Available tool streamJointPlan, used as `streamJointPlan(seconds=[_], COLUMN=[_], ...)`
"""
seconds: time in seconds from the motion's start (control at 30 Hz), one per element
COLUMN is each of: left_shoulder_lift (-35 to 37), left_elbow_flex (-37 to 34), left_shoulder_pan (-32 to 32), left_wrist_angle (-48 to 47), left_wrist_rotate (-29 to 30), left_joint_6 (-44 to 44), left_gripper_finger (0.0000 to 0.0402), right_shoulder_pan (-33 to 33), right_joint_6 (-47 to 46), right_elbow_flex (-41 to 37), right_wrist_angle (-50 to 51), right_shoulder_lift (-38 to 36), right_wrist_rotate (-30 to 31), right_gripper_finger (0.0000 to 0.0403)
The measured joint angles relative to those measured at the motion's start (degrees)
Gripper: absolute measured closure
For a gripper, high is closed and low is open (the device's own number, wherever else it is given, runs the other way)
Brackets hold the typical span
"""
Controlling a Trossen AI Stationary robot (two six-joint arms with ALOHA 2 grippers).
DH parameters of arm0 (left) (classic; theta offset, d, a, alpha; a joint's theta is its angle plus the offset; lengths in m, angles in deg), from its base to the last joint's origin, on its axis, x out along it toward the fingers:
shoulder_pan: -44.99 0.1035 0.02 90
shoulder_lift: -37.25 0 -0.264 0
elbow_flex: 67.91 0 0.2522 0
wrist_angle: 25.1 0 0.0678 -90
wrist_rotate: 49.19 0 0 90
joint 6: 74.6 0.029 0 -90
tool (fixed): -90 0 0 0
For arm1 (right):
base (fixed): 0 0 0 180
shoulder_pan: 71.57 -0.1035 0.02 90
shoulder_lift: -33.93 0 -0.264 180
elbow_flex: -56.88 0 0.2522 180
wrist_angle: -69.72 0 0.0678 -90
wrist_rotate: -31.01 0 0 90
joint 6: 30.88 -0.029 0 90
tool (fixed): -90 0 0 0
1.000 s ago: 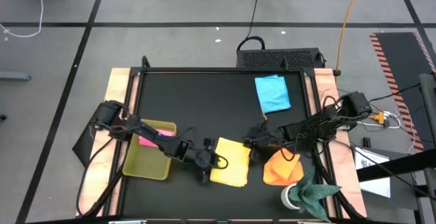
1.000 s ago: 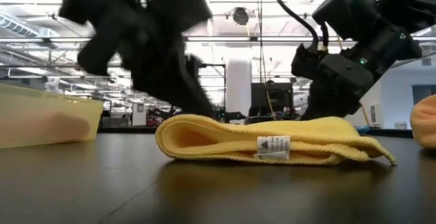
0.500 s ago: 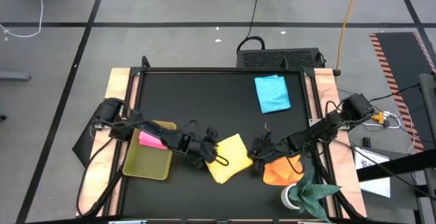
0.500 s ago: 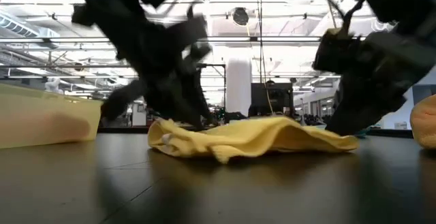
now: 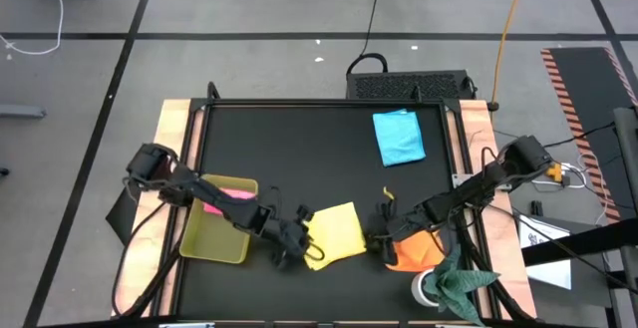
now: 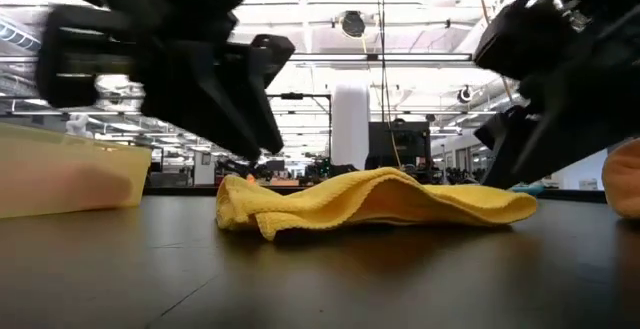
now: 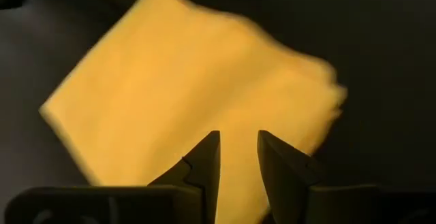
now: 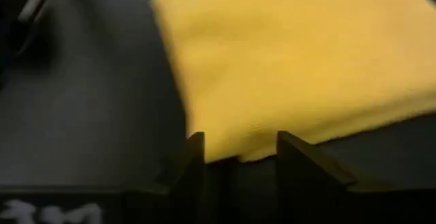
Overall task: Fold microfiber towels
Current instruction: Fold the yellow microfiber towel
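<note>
The black table top, edged by pale wooden strips, stands on a grey floor crossed by dark lines, with a black cable trailing at 12 o'clock and an orange cable at 1 o'clock. A strip of red-and-black hazard striping lies on the floor at 3 o'clock. Across the table the room is a bright, wide hall with ceiling beams, strip lights and a white round column.

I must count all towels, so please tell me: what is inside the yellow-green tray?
In the tray, a pink towel lies at the far end, partly covered by the left arm. The rest of the tray floor looks bare. Whether another cloth lies under the pink one cannot be seen.
</note>
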Motion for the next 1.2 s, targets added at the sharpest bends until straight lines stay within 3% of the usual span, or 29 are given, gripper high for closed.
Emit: streamJointPlan(seconds=[0.07, 0.17, 0.4, 0.5, 0.73, 0.9, 1.13, 1.2], left_shoulder_lift=[-0.8, -1.8, -5.2, -7.3, -9.8, -9.8, -9.8, -9.8], left_elbow_flex=[0.0, 0.0, 0.0, 0.0, 0.0, 0.0, 0.0, 0.0], left_shoulder_pan=[-1.8, -4.2, -8.9, -10.0, -10.5, -10.4, -9.9, -9.9], left_wrist_angle=[1.5, 3.4, 10.3, 12.8, 17.0, 17.5, 18.3, 19.6], left_wrist_rotate=[-0.2, -0.2, 2.2, 5.9, 10.3, 13.8, 15.4, 17.0], left_joint_6=[-0.9, -3.4, -5.7, -6.1, -7.1, -13.6, -23.0, -23.1], left_gripper_finger=[0.0290, 0.0260, 0.0172, 0.0158, 0.0168, 0.0179, 0.0182, 0.0182], right_shoulder_pan=[-0.3, -2.2, -9.5, -10.9, -8.4, -6.2, -5.5, -5.5], right_joint_6=[5.6, 18.7, 48.6, 54.8, 58.2, 59.6, 51.2, 47.9], right_elbow_flex=[0.0, 0.0, 0.0, 0.0, 1.1, 2.9, 3.1, 3.1], right_wrist_angle=[0.3, 0.5, -3.8, -5.2, -5.8, -5.8, -5.3, -6.3], right_shoulder_lift=[-1.0, -1.9, 0.7, 2.3, 7.1, 9.0, 7.1, 6.0], right_wrist_rotate=[-2.8, -2.3, 6.9, 11.8, 12.2, 12.4, 12.9, 12.8], right_gripper_finger=[0.0212, 0.0208, 0.0227, 0.0240, 0.0275, 0.0304, 0.0390, 0.0397])
